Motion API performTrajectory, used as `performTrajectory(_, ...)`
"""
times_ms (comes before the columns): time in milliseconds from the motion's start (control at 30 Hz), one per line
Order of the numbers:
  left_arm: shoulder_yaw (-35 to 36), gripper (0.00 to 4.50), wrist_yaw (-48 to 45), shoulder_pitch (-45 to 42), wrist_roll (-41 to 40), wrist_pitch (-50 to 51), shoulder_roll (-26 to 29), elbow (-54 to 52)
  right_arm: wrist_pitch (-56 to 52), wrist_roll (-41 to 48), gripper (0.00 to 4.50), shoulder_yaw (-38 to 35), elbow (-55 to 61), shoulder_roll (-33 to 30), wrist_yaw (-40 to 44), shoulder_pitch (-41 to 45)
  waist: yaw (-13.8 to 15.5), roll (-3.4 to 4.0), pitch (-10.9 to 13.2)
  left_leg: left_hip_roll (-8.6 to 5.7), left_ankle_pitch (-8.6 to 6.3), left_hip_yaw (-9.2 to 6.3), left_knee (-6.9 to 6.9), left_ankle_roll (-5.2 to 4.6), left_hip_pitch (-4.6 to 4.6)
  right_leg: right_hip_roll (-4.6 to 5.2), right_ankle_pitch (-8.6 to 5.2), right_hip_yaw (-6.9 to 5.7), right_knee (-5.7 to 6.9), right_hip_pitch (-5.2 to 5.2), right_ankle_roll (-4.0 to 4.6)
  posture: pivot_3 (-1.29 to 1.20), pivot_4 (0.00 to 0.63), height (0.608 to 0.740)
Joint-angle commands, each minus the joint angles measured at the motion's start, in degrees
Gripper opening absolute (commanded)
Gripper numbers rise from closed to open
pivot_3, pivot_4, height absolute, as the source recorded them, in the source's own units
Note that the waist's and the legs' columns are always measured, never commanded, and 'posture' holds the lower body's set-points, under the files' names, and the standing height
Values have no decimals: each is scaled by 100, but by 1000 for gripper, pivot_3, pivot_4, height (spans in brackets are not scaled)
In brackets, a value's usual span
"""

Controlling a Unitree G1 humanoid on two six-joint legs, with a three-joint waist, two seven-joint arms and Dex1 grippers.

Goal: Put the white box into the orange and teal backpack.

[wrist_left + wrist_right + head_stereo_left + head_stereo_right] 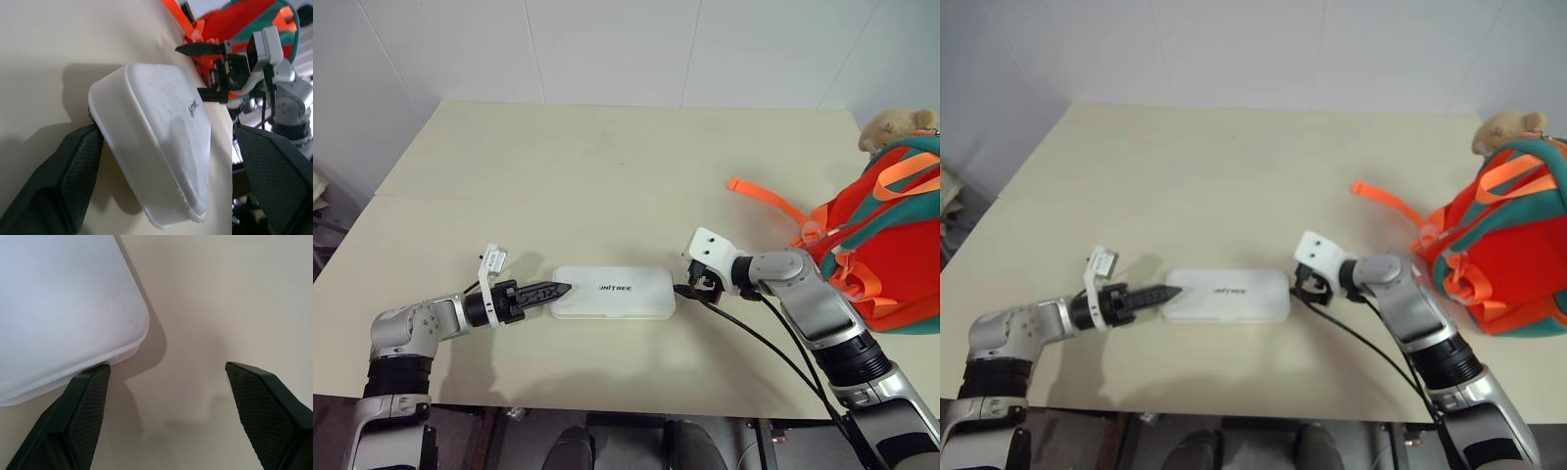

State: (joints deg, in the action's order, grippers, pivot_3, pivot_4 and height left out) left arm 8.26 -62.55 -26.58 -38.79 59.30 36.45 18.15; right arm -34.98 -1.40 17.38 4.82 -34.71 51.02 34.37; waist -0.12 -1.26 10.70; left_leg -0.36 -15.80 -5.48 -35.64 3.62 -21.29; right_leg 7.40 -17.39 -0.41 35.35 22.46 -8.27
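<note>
The white box (613, 292) lies flat on the counter (607, 166), well apart from the backpack (891, 235), with both sets of fingers, left (543, 291) and right (690, 284), wide open at its ends, holding nothing, seemingly placed for a two-handed lift.

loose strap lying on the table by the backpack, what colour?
Orange strap; clearest in the left eye view.

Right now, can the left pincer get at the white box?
Probably yes: the open left pincer sits at the box's end, one finger against it, nothing between them.
</note>
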Motion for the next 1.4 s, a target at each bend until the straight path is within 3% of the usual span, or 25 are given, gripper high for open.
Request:
performTrajectory(33, -432, 4477, -342, -164, 138, -27, -63, 214, 136, 137, 4500, -20, 360, 68, 81, -7, 0, 0, 0, 0, 0, 0, 1, 0, 0, 0, 0, 0, -1, 0, 0, 0, 150, 740)
performTrajectory(333, -862, 4477, -820, -521, 431, -206, -198, 491, 101, 146, 4500, -37, 398, 91, 67, -26, 8, 0, 0, -1, 0, 0, 0, -1, -1, 1, 0, -1, -1, -2, -1, 0, 150, 740)
performTrajectory(733, -1290, 4477, -1087, -366, 715, -291, -256, 203, 89, 101, 4500, -65, 405, 141, 83, -48, 3, 1, 0, -1, -1, 1, 4, -1, -2, 1, 0, -1, -11, -2, -1, 0, 150, 740)
performTrajectory(1400, -390, 4477, -47, -445, 342, 314, -1109, -14, 130, 23, 4500, -94, 332, 221, 167, 5, 29, 1, -1, -6, 1, 0, 0, 2, -6, 5, 7, -1, -27, -9, -13, 0, 150, 740)
